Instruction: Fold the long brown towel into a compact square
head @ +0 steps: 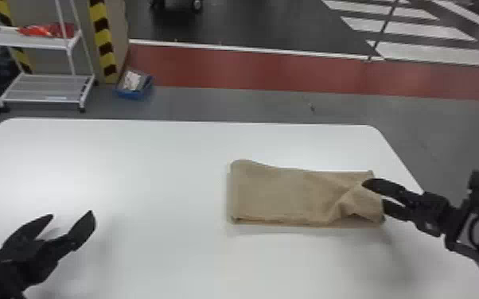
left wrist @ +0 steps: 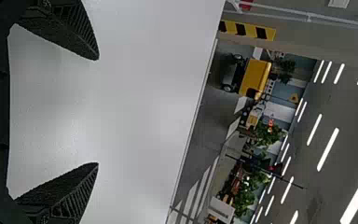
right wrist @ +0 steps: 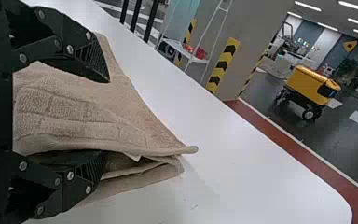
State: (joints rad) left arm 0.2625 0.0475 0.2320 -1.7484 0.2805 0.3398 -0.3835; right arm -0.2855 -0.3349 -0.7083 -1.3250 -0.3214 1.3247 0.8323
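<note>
The brown towel (head: 278, 195) lies folded as a wide band on the right half of the white table, its right end rumpled and partly lifted. At that end is my right gripper (head: 374, 195), its fingers apart. In the right wrist view my right gripper (right wrist: 106, 123) has towel layers (right wrist: 74, 107) between its spread fingers, the lower finger tucked under the upper layer. My left gripper (head: 71, 216) stands open over the table's left front, away from the towel; in the left wrist view the left gripper (left wrist: 98, 112) has bare table between its fingers.
The white table (head: 151, 159) has a rounded far right corner beyond the towel. Past its far edge, on the floor, stand a white shelf rack (head: 47, 87) and a blue bin (head: 133, 85), both toward the left.
</note>
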